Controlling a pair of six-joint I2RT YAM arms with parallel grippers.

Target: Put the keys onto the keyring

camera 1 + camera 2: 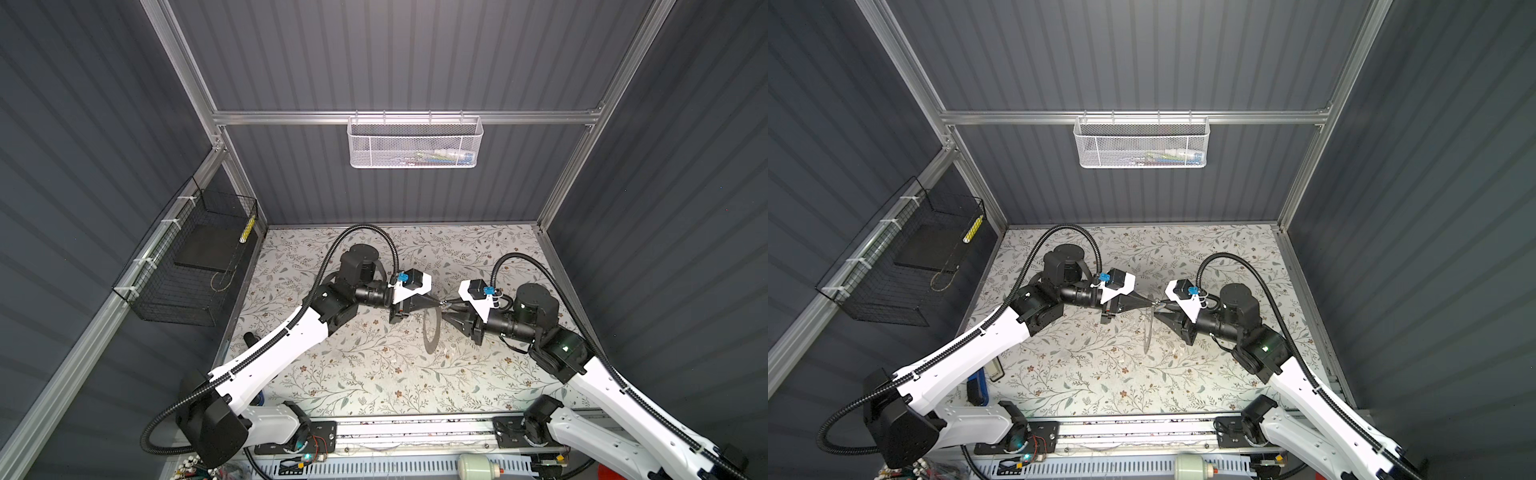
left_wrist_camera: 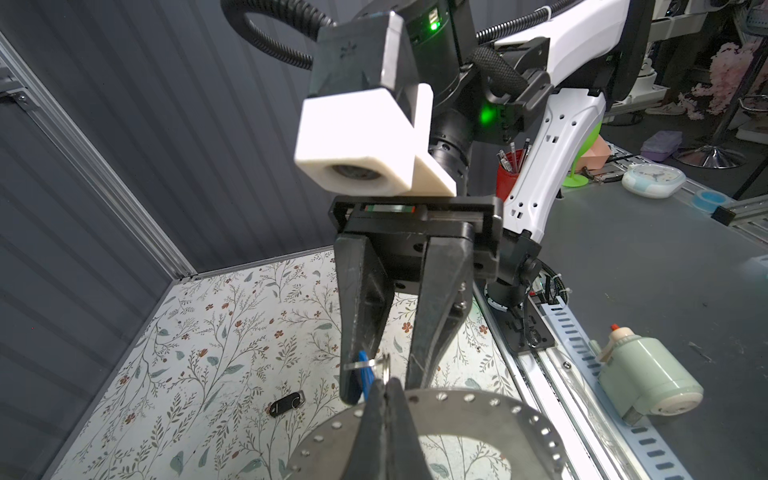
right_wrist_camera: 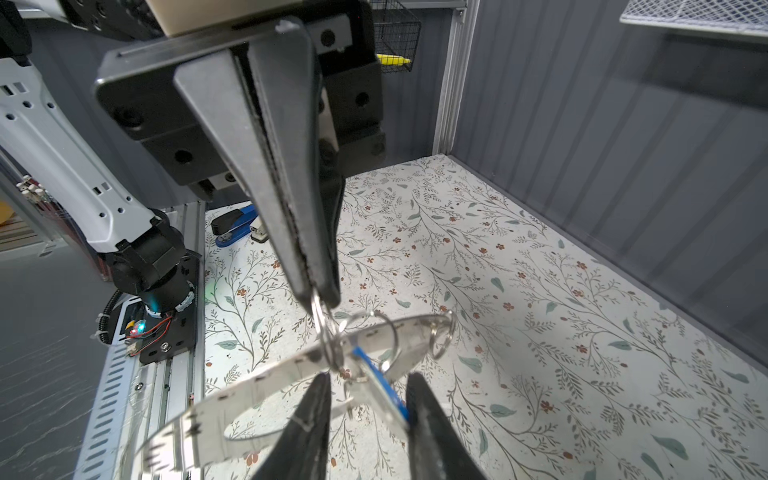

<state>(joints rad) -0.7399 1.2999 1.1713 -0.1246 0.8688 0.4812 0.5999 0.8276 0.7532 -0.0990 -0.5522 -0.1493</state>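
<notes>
My left gripper (image 3: 322, 297) is shut on a small steel keyring (image 3: 321, 328), held up above the floral table in both top views (image 1: 437, 306). A wide perforated metal band (image 3: 257, 378) hangs from that keyring and carries other small rings (image 3: 441, 338). My right gripper (image 3: 369, 378) faces the left one tip to tip (image 1: 1158, 309), its jaws apart. A silver key (image 3: 372, 400) and a blue tag (image 3: 388, 390) sit between its fingers, and the tag leans on one finger (image 3: 424, 415). In the left wrist view the key (image 2: 356, 366) points at the keyring (image 2: 386, 365).
A black tag (image 2: 286, 404) with its own ring lies on the table below the grippers. A blue stapler (image 3: 232, 226) sits at the table's front left corner. A black wire basket (image 1: 187, 266) hangs on the left wall, a white mesh basket (image 1: 415, 141) on the back rail.
</notes>
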